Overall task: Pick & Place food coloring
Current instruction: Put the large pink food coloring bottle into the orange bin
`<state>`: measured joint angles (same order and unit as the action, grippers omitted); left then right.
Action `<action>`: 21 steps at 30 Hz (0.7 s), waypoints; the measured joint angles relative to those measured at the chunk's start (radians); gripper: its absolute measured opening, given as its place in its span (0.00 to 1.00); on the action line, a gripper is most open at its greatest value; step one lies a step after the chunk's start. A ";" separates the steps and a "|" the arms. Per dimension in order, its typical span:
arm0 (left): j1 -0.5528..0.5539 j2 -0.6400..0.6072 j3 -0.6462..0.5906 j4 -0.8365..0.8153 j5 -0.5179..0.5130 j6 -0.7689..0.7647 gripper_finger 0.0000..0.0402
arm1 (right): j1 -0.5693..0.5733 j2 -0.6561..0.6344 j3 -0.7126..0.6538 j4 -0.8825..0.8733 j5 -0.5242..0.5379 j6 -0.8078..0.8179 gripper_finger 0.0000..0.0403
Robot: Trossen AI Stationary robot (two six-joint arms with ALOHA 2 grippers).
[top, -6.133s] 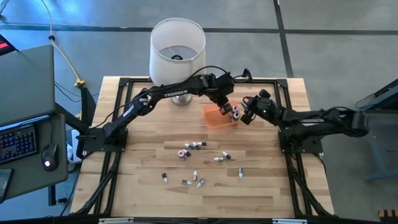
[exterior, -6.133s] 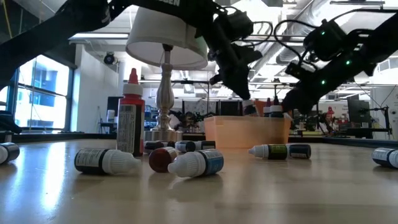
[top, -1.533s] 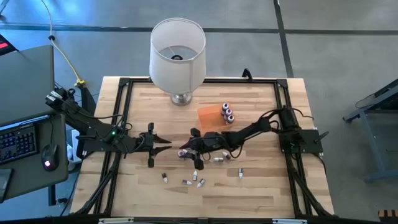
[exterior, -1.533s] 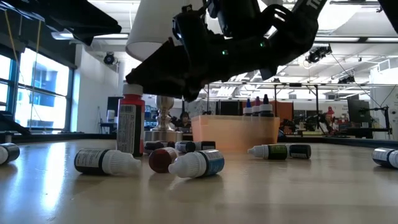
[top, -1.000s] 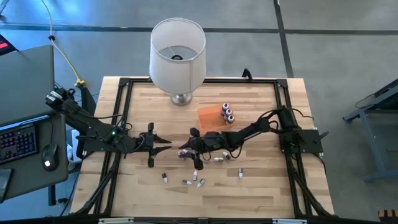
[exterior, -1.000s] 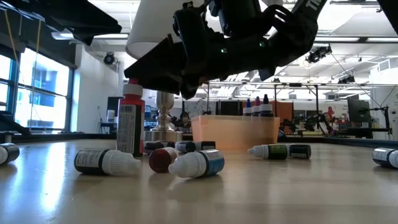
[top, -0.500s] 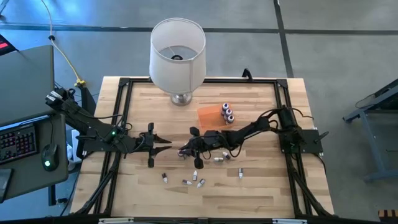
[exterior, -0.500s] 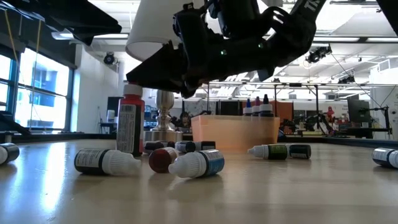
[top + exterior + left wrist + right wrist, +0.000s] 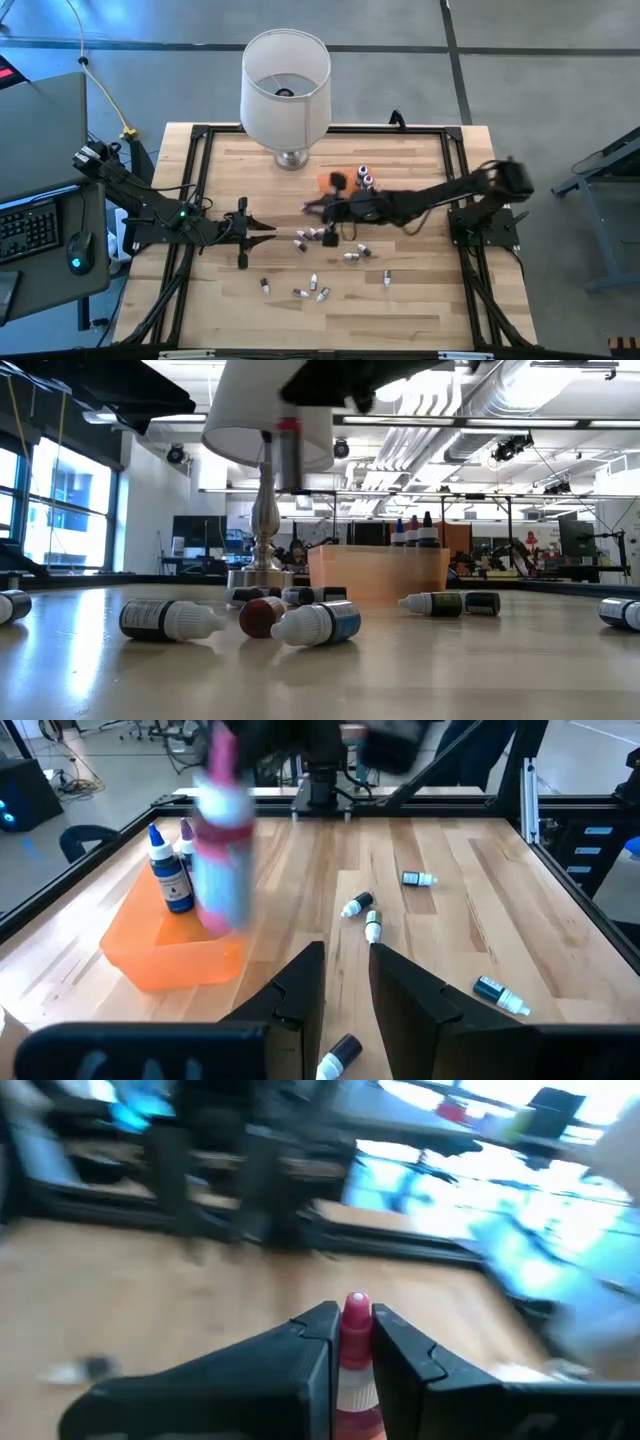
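Pincer point(image 9: 352, 1342), seemingly raised, gripping bottle point(image 9: 354, 1370)

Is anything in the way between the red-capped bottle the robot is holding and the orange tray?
Nothing visible blocks it. The right tool holds the red-capped bottle up in the air, above the bottles lying on the table. The tray is open on top, with three bottles standing at one end.

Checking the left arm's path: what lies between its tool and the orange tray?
In the left wrist view, the red-capped bottle held by the right tool hangs between the left tool and the orange tray.
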<state>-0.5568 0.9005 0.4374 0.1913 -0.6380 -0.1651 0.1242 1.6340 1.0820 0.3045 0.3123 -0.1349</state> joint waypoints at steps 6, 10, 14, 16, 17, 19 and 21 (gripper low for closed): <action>0.000 0.001 0.000 0.046 0.000 -0.003 0.20 | -0.002 -0.204 -0.163 -0.104 0.191 0.042 0.10; 0.000 0.001 0.000 0.043 -0.001 0.000 0.20 | -0.025 -0.273 -0.367 0.114 0.190 0.122 0.09; 0.000 0.001 0.000 0.045 -0.005 0.000 0.20 | -0.062 -0.280 -0.557 0.413 0.195 0.132 0.08; 0.000 0.001 0.000 0.045 -0.005 0.001 0.20 | -0.079 -0.275 -0.630 0.502 0.191 0.139 0.09; 0.000 0.001 0.000 0.045 -0.005 0.002 0.20 | -0.083 -0.274 -0.659 0.538 0.193 0.149 0.09; 0.000 0.001 0.000 0.045 -0.007 0.004 0.20 | -0.092 -0.275 -0.702 0.579 0.194 0.162 0.09; 0.000 0.001 0.000 0.046 -0.008 0.003 0.20 | -0.097 -0.275 -0.723 0.584 0.194 0.172 0.09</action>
<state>-0.5564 0.9012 0.4374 0.2369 -0.6464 -0.1616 0.0269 1.3594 0.3594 0.8885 0.5061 0.0371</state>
